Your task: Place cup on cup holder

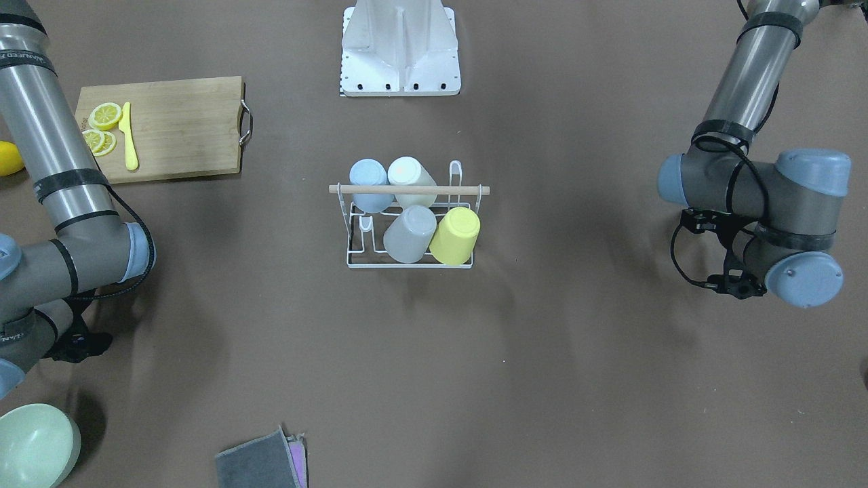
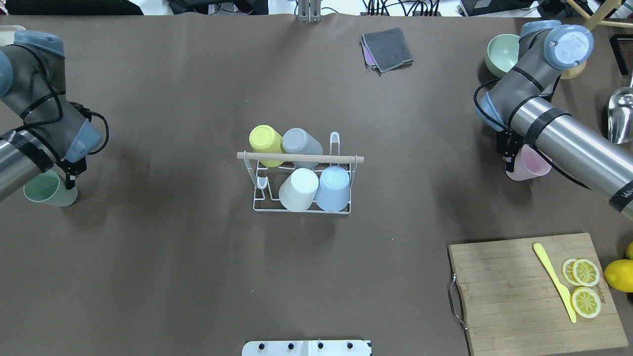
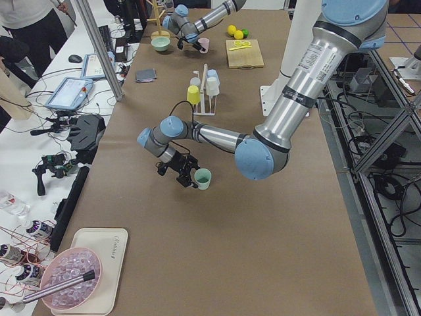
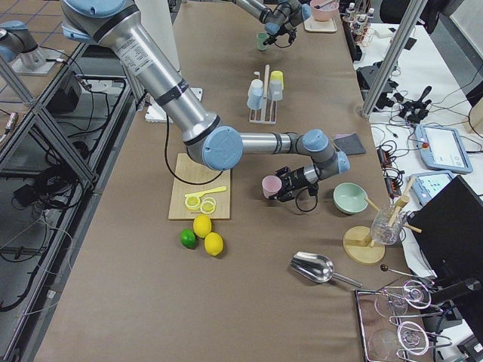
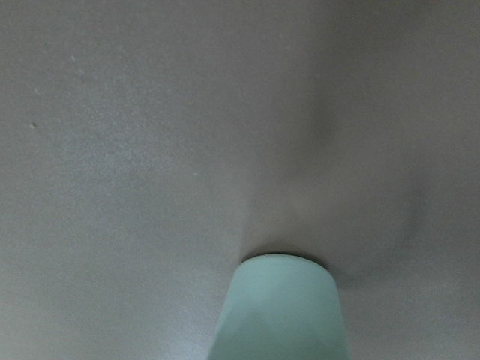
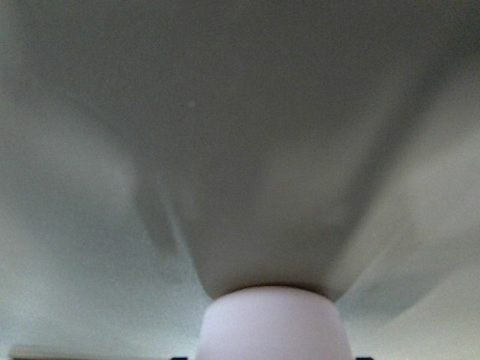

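Observation:
The white wire cup holder (image 2: 257,200) with a wooden rod handle (image 2: 346,158) stands mid-table. It carries a yellow (image 2: 264,141), a grey (image 2: 301,143), a white (image 2: 299,190) and a blue cup (image 2: 334,190), all upside down. My left gripper (image 2: 69,179) is at the table's left and reaches for a green cup (image 2: 47,190), which also shows in the left wrist view (image 5: 285,307). My right gripper (image 2: 509,157) is at the right and is closing on a pink cup (image 2: 531,165), also seen in the right wrist view (image 6: 270,326). Fingertips just show at the bottom edge of the right wrist view.
A wooden cutting board (image 2: 514,291) with lemon slices (image 2: 586,287) and a yellow knife (image 2: 554,279) lies at the near right, with a lemon (image 2: 618,274) beside it. A green bowl (image 2: 499,52) and a grey cloth (image 2: 388,49) lie at the far side.

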